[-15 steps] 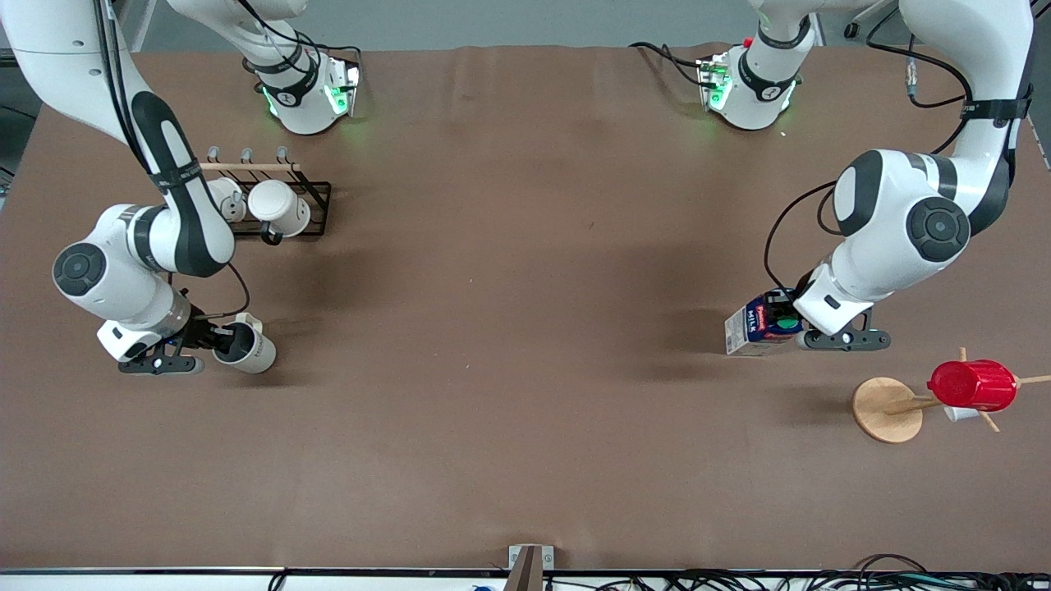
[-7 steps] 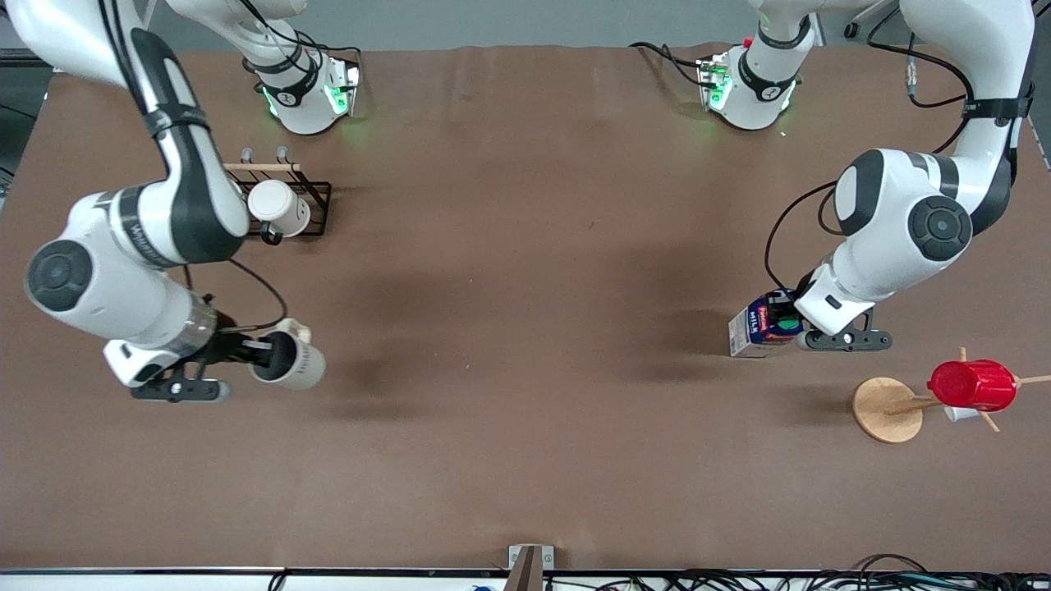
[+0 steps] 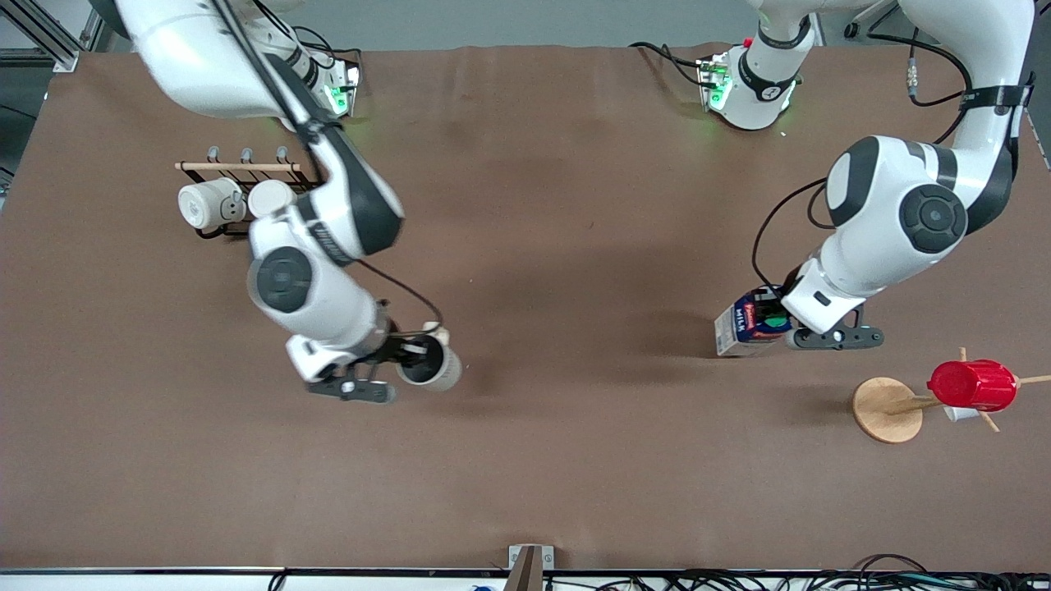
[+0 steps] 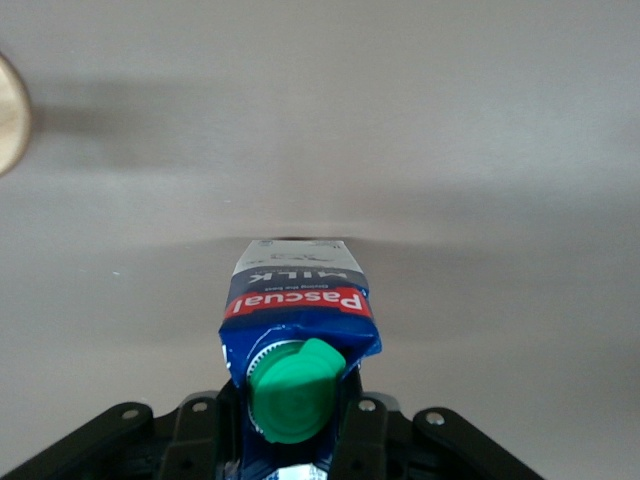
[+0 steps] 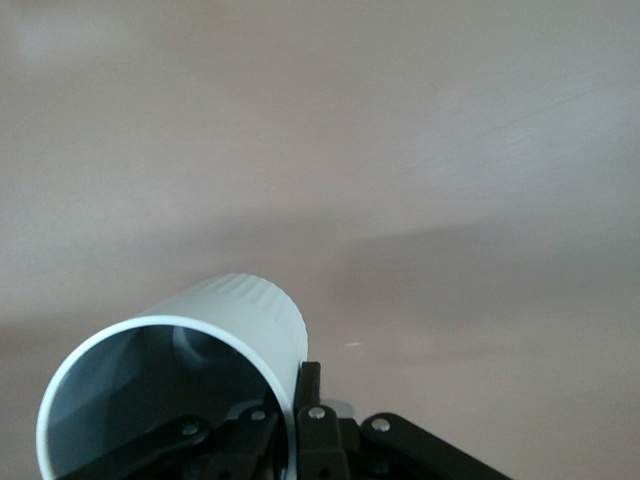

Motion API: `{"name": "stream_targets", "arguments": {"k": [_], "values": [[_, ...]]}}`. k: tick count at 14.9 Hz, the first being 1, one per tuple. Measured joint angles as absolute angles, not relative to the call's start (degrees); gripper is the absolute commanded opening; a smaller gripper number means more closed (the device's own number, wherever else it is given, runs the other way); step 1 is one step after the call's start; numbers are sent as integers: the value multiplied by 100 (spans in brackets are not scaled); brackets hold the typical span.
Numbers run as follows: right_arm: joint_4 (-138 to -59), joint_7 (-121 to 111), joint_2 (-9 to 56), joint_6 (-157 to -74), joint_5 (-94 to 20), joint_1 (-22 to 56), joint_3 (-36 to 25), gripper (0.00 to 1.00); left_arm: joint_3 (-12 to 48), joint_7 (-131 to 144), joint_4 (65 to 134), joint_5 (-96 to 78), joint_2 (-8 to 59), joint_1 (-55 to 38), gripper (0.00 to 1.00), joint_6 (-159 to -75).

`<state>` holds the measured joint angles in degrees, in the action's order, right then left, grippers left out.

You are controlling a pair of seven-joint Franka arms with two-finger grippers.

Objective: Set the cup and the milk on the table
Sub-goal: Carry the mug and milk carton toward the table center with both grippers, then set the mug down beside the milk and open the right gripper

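On table (image 3: 575, 460), two hands gripping: right hand (image 3: 406, 361) one cup (image 3: 429, 367), left hand (image 3: 780, 324) one milk (image 3: 743, 328).

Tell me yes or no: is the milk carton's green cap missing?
No. In the left wrist view the round green cap sits on the milk carton, which the left end effector grips.

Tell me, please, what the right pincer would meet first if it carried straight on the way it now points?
Probably only the table. The right pincer, shut on the cup, points down at bare brown tabletop near the middle; its wrist view shows nothing else ahead, though depth is unclear.
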<state>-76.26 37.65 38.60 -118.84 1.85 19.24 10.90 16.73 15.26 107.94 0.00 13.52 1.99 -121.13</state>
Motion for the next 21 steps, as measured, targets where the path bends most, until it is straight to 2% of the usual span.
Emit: {"name": "stream_targets", "arguments": {"k": [3, 6, 11, 12, 13, 14, 19, 21], "values": [[-7167, 4435, 4458, -11897, 609, 2522, 1084, 0, 2001, 1986, 10669, 0, 1365, 134, 32, -12112], [-7084, 4809, 4815, -11913, 997, 2926, 1083, 1, 2088, 2565, 10390, 0, 1538, -237, 31, -12112], [-7048, 5079, 5084, -12206, 1147, 3200, 1077, 2, 2091, 3818, 9563, 5, 2326, -1097, 31, -12114], [-7042, 5111, 5096, -12209, 1147, 3206, 1077, 17, 2089, 3895, 9410, 6, 2477, -1208, 31, -12114], [-7038, 5153, 5099, -12211, 1147, 3203, 1075, 67, 2090, 3936, 9265, 6, 2618, -1298, 31, -12114], [-7033, 5226, 5100, -12212, 1147, 3199, 1069, 100, 2088, 3943, 9134, 6, 2741, -1370, 31, -12114], [-6917, 5360, 5044, -12145, 1148, 3133, 1045, 100, 2073, 4278, 8679, 245, 3181, -1682, 31, -12114], [-6839, 5377, 4825, -11707, 1148, 3037, 1041, 100, 2072, 4531, 8540, 435, 3326, -1824, 31, -12113]]}}
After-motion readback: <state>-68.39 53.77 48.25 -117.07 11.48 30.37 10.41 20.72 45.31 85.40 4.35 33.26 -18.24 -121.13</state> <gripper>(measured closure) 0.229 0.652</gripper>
